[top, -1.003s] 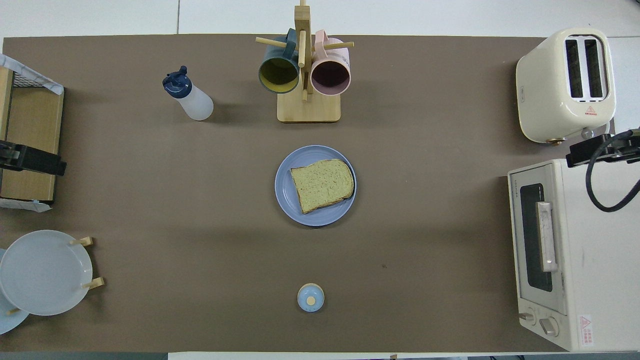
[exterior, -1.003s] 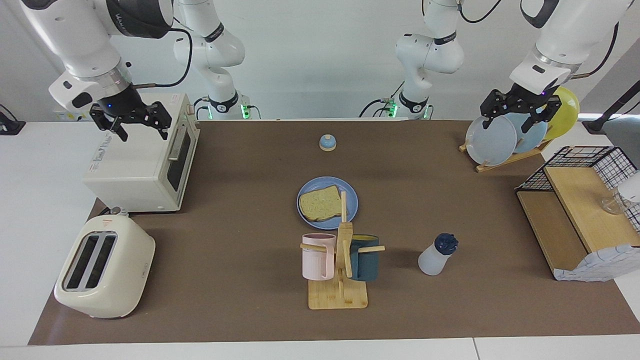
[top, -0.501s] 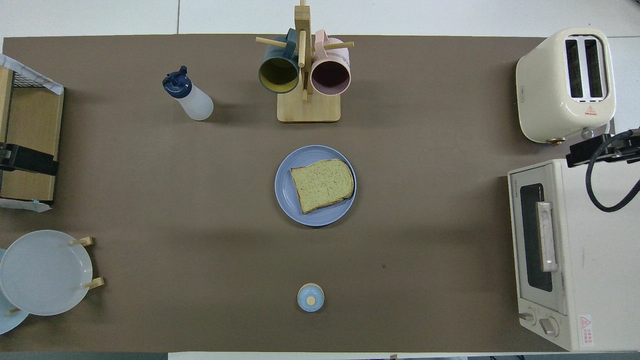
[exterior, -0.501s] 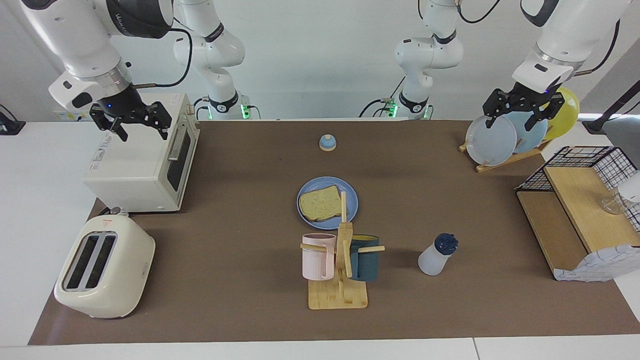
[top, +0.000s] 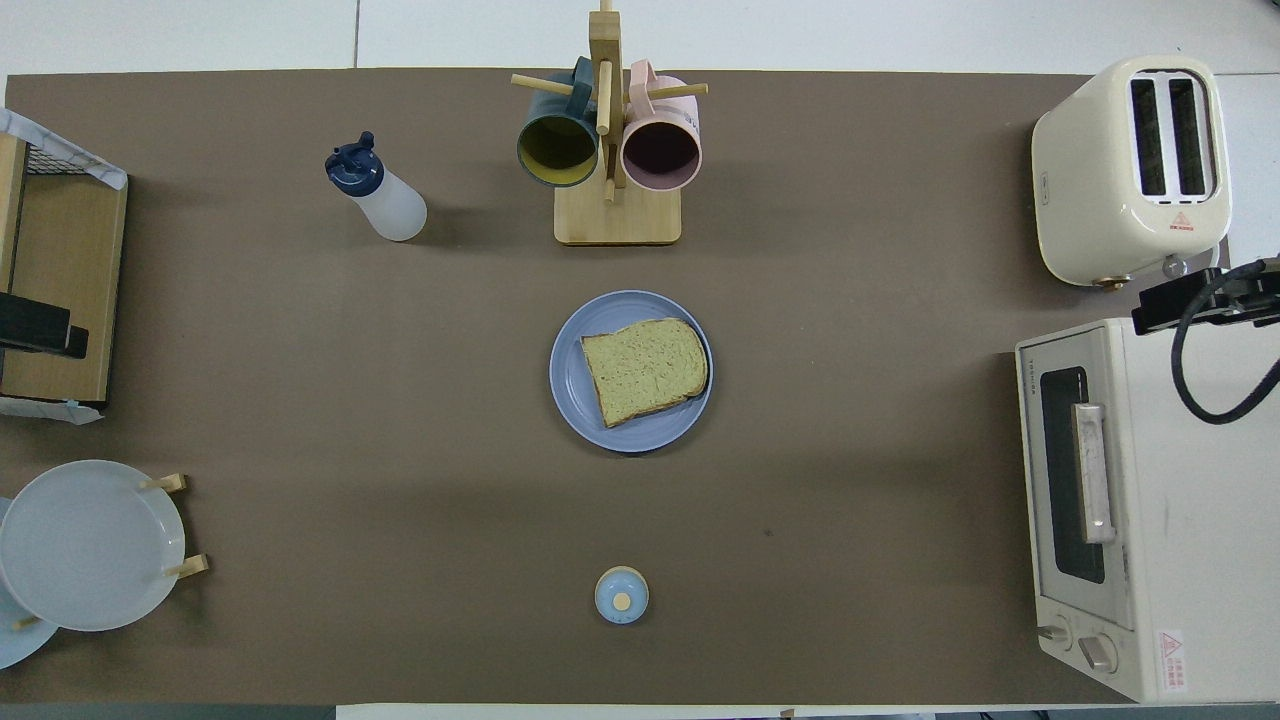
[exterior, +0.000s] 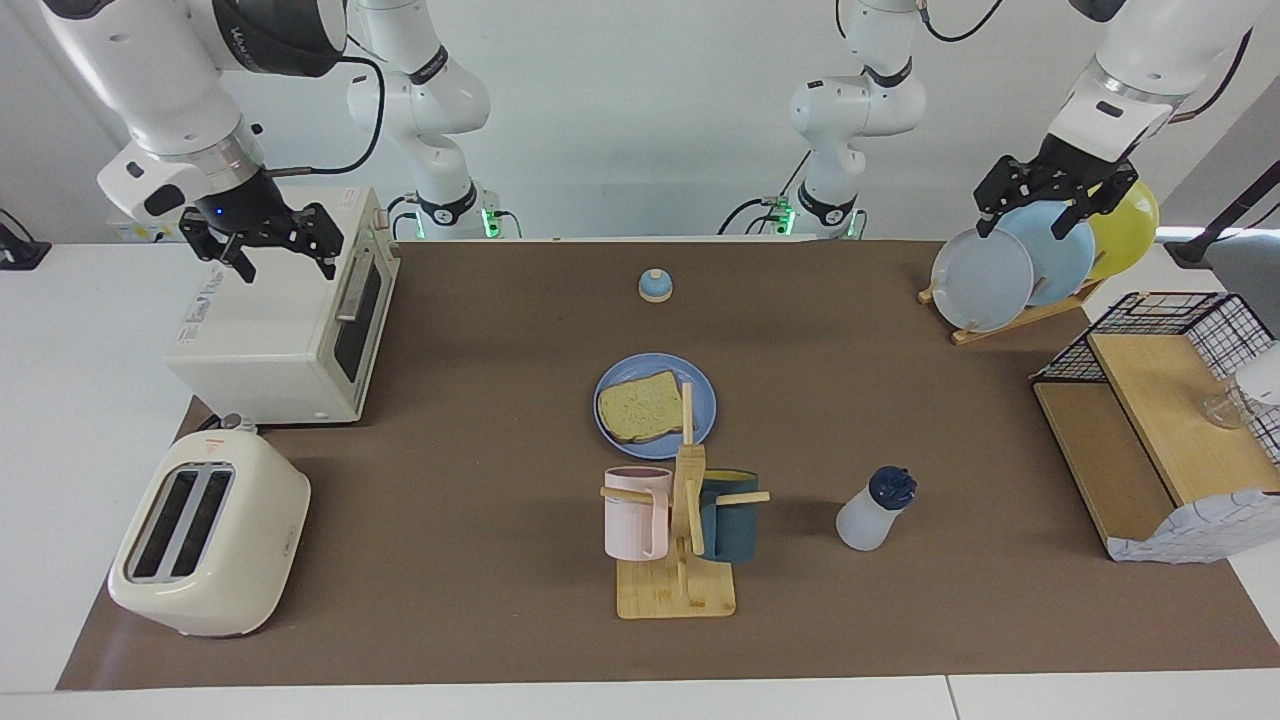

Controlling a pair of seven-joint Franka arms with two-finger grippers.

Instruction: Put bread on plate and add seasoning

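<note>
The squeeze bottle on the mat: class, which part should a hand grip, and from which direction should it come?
Grip the bottle around its pale body, below the dark cap. It stands upright, so the round sides are free for two fingers, while the cap is narrower and knobbly. Probably come in from above, from the left arm's end of the table, keeping away from the mug rack beside it.

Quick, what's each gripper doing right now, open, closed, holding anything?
Left gripper: open, empty, up over the wooden shelf, beside the rack of upright plates.
Right gripper: open, empty, over the toaster oven.
</note>
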